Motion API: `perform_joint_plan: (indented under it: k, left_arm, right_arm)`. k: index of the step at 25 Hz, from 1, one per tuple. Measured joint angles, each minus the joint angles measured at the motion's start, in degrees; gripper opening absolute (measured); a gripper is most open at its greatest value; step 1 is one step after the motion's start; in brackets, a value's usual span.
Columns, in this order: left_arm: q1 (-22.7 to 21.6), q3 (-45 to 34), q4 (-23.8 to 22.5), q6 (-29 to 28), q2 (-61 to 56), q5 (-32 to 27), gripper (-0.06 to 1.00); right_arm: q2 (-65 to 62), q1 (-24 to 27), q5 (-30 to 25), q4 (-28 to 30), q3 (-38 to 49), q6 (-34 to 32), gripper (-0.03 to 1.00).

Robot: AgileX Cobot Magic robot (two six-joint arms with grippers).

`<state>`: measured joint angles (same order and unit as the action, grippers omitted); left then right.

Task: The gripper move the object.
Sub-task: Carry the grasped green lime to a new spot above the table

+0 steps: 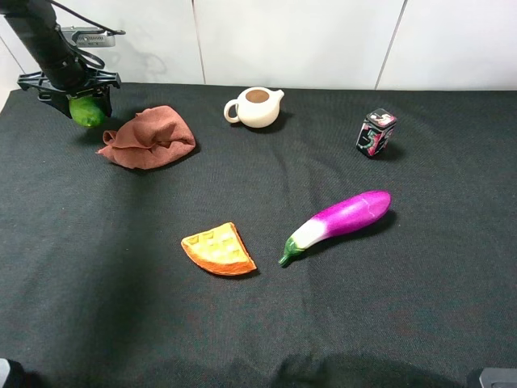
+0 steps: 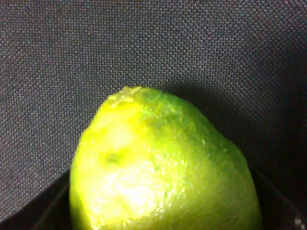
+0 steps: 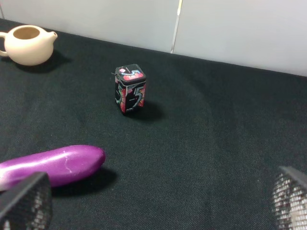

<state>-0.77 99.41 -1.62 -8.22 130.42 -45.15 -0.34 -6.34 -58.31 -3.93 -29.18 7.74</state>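
The bright green lime [image 1: 87, 112] sits between the dark jaws of my left gripper [image 1: 81, 103] at the far left back of the black cloth, just left of the brown rag. In the left wrist view the lime [image 2: 163, 167] fills the lower middle of the frame, stem end pointing away, with dark jaw edges at both lower corners. I cannot tell whether the lime touches the cloth. My right gripper [image 3: 158, 199] is open and empty, high above the cloth, with the purple eggplant [image 3: 53, 165] beside one finger in its view.
A crumpled brown rag [image 1: 149, 137], a cream teapot [image 1: 257, 107], a small printed tin [image 1: 376, 132], the eggplant [image 1: 343, 218] and an orange waffle wedge [image 1: 218, 250] lie on the black cloth [image 1: 97, 267]. A white wall runs behind.
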Motion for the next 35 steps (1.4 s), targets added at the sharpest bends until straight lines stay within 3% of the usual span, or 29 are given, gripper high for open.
perform_joint_plan:
  k: [35]
  left_arm:
    - [0.00, 0.06, 0.00, 0.39, 2.87, 1.35, 0.73]
  right_arm:
    - [0.00, 0.00, 0.00, -0.18, 0.00, 0.00, 0.69]
